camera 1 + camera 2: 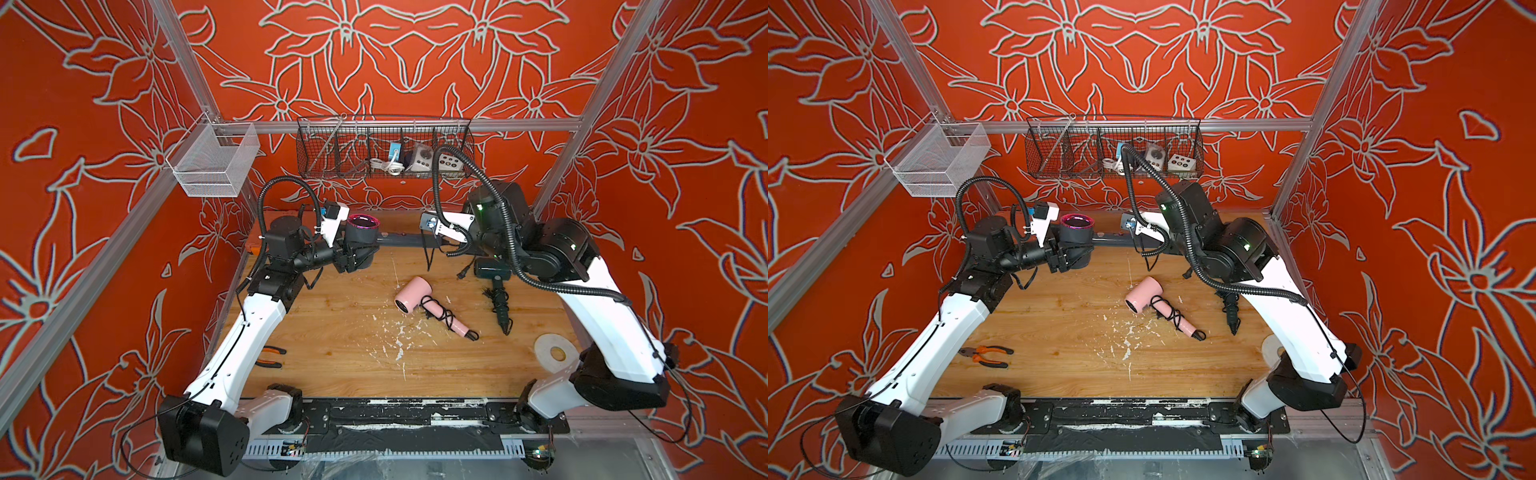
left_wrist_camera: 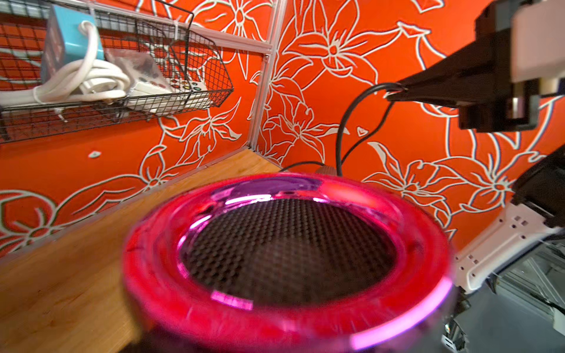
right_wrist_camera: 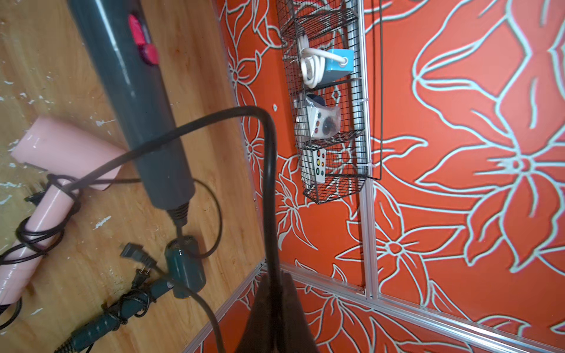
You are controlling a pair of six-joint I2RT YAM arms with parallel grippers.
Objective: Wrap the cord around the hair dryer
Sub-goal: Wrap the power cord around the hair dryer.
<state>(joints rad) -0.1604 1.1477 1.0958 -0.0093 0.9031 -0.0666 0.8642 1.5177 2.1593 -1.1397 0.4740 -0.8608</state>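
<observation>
**Fig. Both my pincers worked at the back edge of the table (image 1: 332,357).**
My left pincer (image 1: 352,255) clamped the grey hair dryer (image 1: 363,233), held above that edge. My right pincer (image 2: 390,93) was pressed together on its black cord (image 2: 338,146).

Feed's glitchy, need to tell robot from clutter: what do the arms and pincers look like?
Left arm and right arm: white moulded shells between bulky black joints, each with a black corrugated hose and thin black wires. Green lights glow on the right arm's joints. The right pincer is dark, tapering to a point; white camera mounts at both wrists.
</observation>
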